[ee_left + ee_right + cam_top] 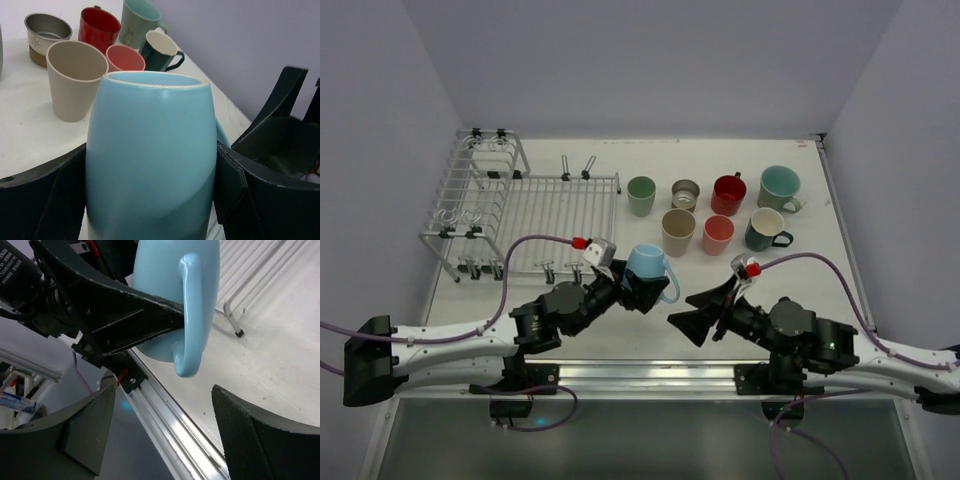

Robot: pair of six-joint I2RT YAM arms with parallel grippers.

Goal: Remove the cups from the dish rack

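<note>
Inside left gripper point(648, 288), light blue mug point(642, 263) clamped, right gripper point(684, 310) spread nearby

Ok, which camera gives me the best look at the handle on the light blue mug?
Right wrist: the handle shows whole and close. Left wrist shows mostly the body of the light blue mug, the handle just a sliver at its right edge. Top external shows the handle small.

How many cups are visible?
8. Right of the dish rack: green, metal, red, pale teal, beige, pink, dark teal. Light blue mug in left pincer. None seems hidden.
</note>
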